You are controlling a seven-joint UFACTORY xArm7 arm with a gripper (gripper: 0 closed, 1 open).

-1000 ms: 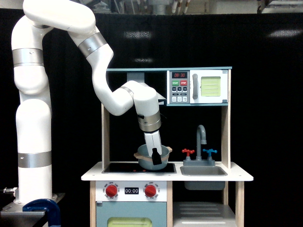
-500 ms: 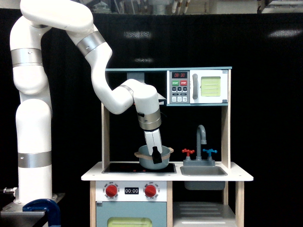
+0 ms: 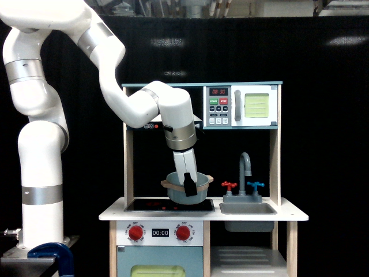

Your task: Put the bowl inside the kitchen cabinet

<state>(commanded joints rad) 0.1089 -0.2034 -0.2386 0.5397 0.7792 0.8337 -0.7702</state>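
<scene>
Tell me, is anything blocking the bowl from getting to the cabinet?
Yes. The end effector holds the bowl just above the stovetop, while the cabinet is below the counter, under the sink. The bowl must go out around the counter's front edge, then down.

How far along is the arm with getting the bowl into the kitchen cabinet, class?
Done: the gripper has closed on the rim of the bowl and holds it slightly above the black stovetop. In hand: carrying it. Left: bringing the bowl down to the kitchen cabinet, the open shelf compartment below the sink, setting it inside, and letting go.
</scene>
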